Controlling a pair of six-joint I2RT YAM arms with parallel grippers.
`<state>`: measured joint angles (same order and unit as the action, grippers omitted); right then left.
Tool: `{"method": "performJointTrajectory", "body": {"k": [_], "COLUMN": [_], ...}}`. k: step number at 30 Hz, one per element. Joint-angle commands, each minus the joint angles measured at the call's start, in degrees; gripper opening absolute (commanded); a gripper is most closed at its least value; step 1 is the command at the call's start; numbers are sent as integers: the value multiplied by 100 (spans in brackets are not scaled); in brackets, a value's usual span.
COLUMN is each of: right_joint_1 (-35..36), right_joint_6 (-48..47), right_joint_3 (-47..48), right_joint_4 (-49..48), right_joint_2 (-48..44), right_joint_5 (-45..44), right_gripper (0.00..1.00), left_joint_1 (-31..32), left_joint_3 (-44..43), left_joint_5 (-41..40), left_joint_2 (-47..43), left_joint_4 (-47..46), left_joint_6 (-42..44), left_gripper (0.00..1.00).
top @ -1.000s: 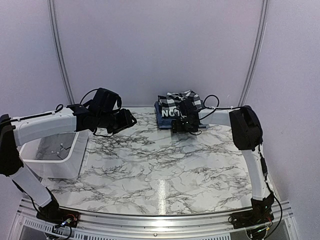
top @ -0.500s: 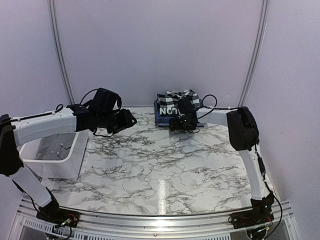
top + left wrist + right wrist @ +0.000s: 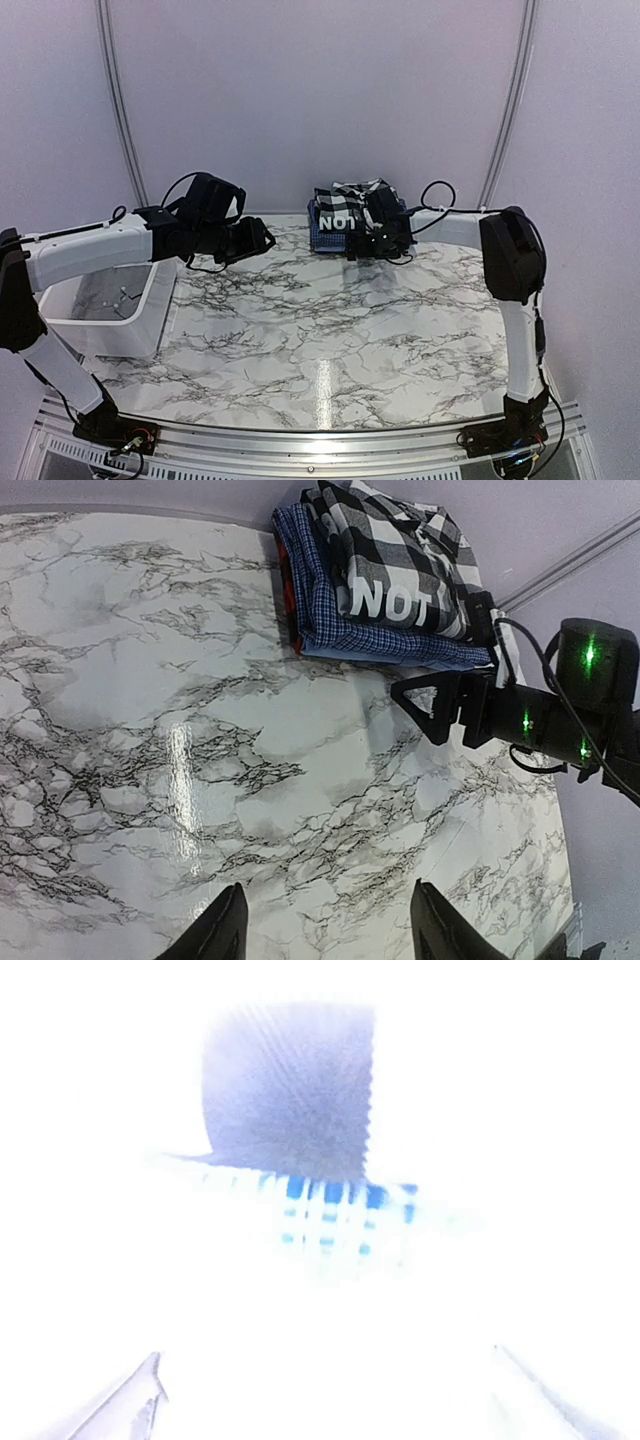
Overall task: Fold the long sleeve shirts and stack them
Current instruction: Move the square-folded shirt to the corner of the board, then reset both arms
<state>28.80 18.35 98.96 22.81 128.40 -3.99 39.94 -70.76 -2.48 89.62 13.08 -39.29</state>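
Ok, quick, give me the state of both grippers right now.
Left gripper: open, holding nothing.
Right gripper: open, holding nothing, beside the stacked shirts.

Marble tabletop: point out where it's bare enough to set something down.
Widest bare patch: the table centre and near half, between the white bin and the right arm. Marble under the left gripper is bare too. Crowded: far middle, where the right gripper sits beside the stacked shirts.
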Motion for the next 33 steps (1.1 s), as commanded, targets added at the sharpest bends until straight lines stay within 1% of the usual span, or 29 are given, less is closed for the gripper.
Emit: {"method": "performJointTrajectory", "body": {"k": [1,9,13,15,21,23,29,33], "right_joint_1": [110,395,541,591,621,621,620,624], "right_joint_6": [-2,50,67,81,90,76,218,285], "right_joint_3": [-389,-1614,-2229,-2624,-3871,-4185,-4765,-5120], "right_joint_4": [-232,-523,-694,-814,-1260,-1308,-1078,-1084], "right_joint_2": [-966,-2477,-3356,-3843,-5334,-5759,-6784,-7291], "right_joint_5": [-47,-294,-507,-624,-980,-1013,-1221,-1419], "right_gripper": [99,98,98,98,99,98,99,99], "left_joint_1": [-39,-44,-40,-39,-39,-39,-39,-39], "left_joint_3": [-297,-276,-138,-53,192,276,597,862], "left_joint_5": [59,75,20,-15,-43,-46,-280,-439], "left_joint_2": [-156,-308,-490,-600,-871,-968,-1332,-1639], "left_joint_4": [-40,-46,-51,-54,-103,-135,-207,-294], "left_joint_6": [357,723,948,1040,1229,1275,1294,1266], "left_gripper": [59,63,67,73,95,99,99,99]}}
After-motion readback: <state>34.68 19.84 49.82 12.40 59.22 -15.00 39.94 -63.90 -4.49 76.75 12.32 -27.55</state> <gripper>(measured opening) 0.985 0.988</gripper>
